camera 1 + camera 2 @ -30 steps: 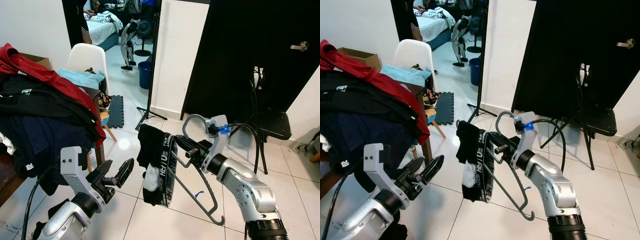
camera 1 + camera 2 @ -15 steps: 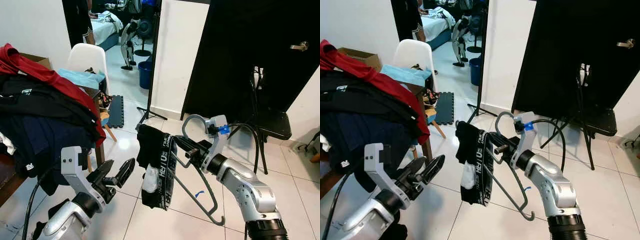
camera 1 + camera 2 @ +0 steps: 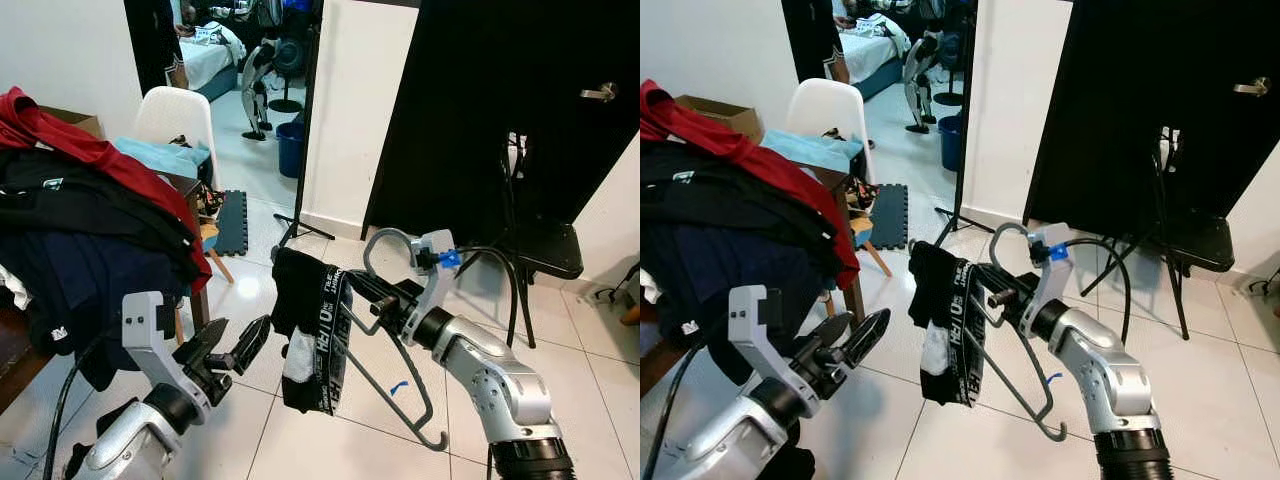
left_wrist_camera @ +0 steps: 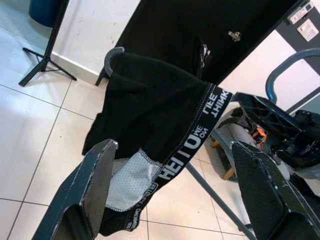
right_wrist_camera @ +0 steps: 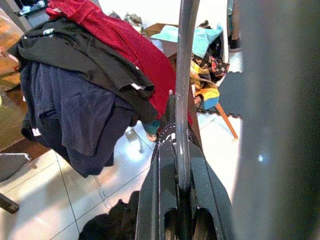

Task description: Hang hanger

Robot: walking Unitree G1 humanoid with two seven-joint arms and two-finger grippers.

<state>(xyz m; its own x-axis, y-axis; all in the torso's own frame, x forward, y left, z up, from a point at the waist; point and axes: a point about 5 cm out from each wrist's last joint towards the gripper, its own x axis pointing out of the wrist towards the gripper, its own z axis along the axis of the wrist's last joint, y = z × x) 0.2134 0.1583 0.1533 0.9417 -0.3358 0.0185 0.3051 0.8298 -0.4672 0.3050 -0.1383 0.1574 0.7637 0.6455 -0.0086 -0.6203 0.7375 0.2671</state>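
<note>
One grey hanger (image 3: 385, 345) carrying black shorts (image 3: 308, 335), sitting clamped in the right gripper (image 3: 372, 300), long axis slanting down toward the floor, hook high. Hovering just beside and below the shorts, left gripper (image 3: 232, 355), fingers spread, holding nothing. Crowding the left: clothes pile (image 3: 85, 220).

White floor tiles (image 3: 300, 440) catch a glare by the white chair (image 3: 172, 118). A heap of clothes (image 3: 80, 220), red over black and navy, covers the dark surface (image 3: 15, 365) on the left. A black door (image 3: 520, 110) with a steel handle (image 3: 600, 93) stands beside a white wall (image 3: 350, 110). Before it sits a black folding chair (image 3: 540, 245). Through the doorway, a blue bin (image 3: 290, 148) and a bed (image 3: 205, 55).
</note>
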